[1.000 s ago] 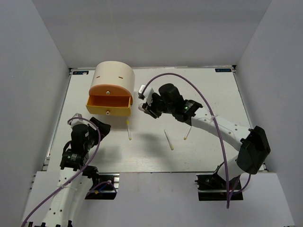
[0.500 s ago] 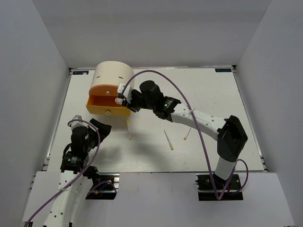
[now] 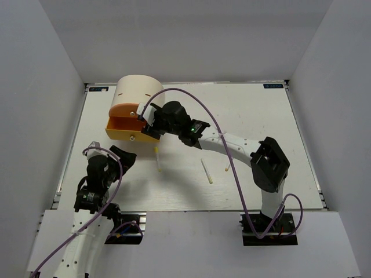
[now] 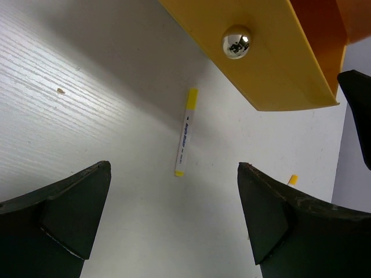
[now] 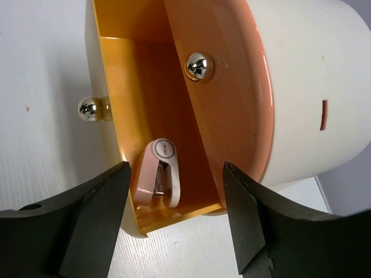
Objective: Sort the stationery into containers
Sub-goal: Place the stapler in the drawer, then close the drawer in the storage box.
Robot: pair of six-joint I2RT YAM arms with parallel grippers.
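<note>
The cream half-cylinder organiser (image 3: 139,88) stands at the back left. Its orange upper drawer (image 5: 232,110) is shut and its yellow lower drawer (image 3: 128,136) is pulled out. My right gripper (image 3: 146,119) hovers over the open yellow drawer (image 5: 124,116), open and empty (image 5: 177,223). A small pink-and-white stapler-like item (image 5: 160,174) lies inside that drawer. Three pale-yellow sticks lie on the table (image 3: 157,160) (image 3: 207,171) (image 3: 229,163). My left gripper (image 3: 123,156) is open and empty (image 4: 174,223), low over the table, short of the nearest stick (image 4: 185,132). The sticks are highlighters.
The yellow drawer's front and its round knob (image 4: 236,41) overhang the table just beyond the nearest stick. White walls close the table on the left, back and right. The right arm stretches across the table's middle (image 3: 232,142).
My right gripper swung left from the table's middle to over the yellow drawer, carrying the pink-and-white item, and has let it go into the drawer. The left arm has not moved.
</note>
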